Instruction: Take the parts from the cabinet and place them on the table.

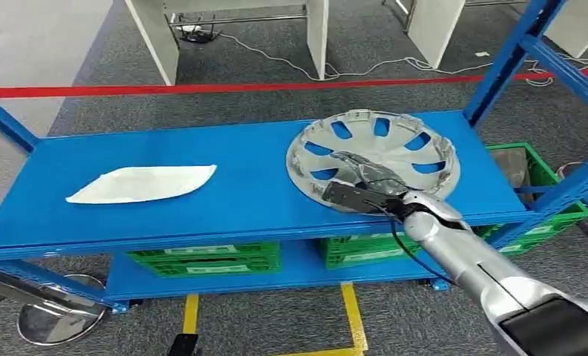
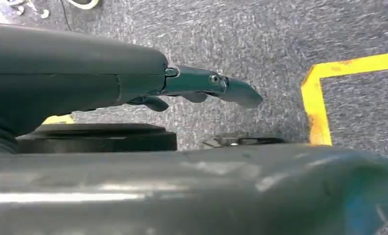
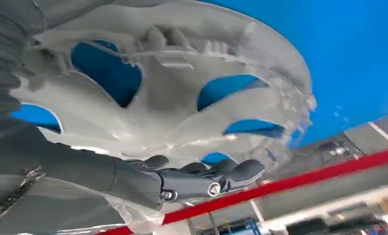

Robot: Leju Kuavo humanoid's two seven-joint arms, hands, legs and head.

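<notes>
A silver wheel cover [image 1: 383, 144] lies on the right part of the blue shelf [image 1: 253, 200], slightly tilted. My right hand [image 1: 365, 185] holds it at its near rim, with the fingers laid over its inner face. The right wrist view shows the wheel cover [image 3: 182, 98] close up, its spoked face against my right hand [image 3: 196, 178], whose dark fingers stretch along it. On the left part of the shelf lies a flat white part [image 1: 142, 183]. My left hand [image 2: 201, 88] hangs over the grey floor with its fingers straight and nothing in it.
Blue uprights [image 1: 506, 67] stand at the shelf's right end. Green crates [image 1: 202, 259] sit on the lower level, and another green crate [image 1: 543, 178] stands to the right. A red line [image 1: 276, 87] crosses the floor behind. Yellow tape [image 2: 319, 98] marks the floor.
</notes>
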